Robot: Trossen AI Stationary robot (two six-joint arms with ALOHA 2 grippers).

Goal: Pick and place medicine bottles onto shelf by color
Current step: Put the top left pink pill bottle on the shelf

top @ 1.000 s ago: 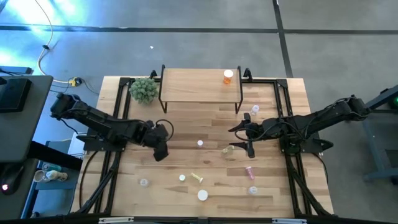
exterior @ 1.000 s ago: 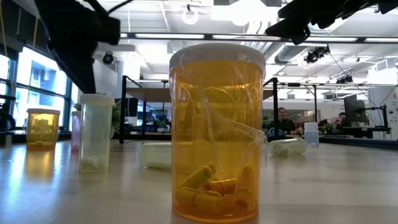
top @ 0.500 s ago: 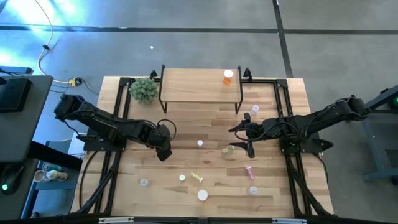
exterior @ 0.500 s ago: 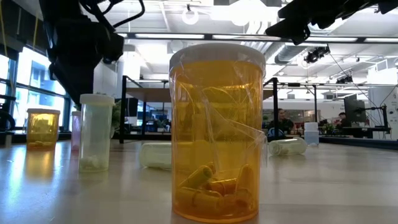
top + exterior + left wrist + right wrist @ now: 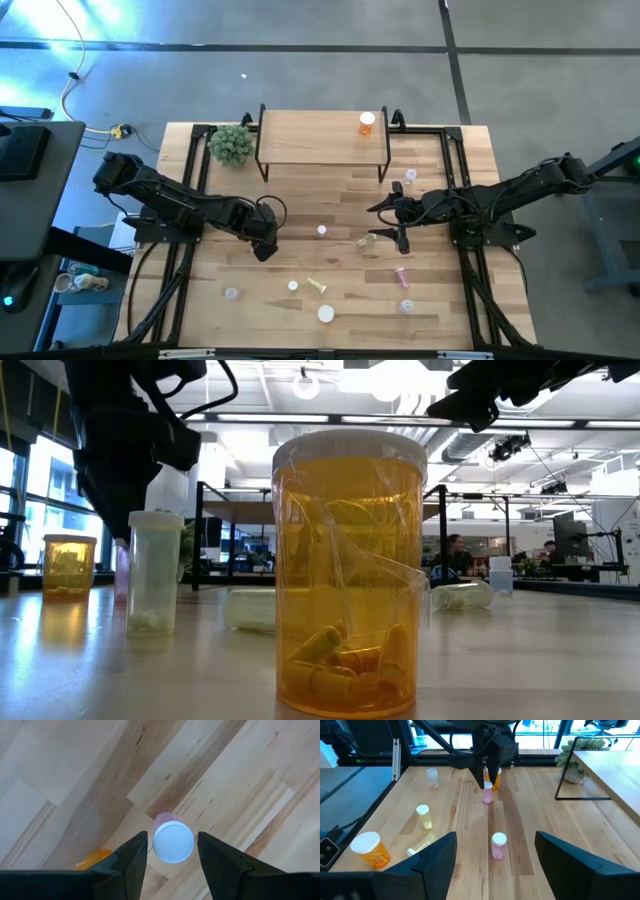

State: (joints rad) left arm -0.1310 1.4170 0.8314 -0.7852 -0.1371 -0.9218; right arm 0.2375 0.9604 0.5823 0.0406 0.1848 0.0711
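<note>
White-capped pink bottle (image 5: pixel 172 841) between open jaws, possibly orange bottle (image 5: pixel 95 857) beside

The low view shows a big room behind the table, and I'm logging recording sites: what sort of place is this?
Probably an open-plan lab or office: ceiling lights, desks with a seated person, a monitor.

We've got bright, even overhead light. Ceiling lamps (image 5: pixel 400 378) blow out white in the low view, the room behind goes soft, and blue glare hits the floor (image 5: pixel 60 40).
</note>
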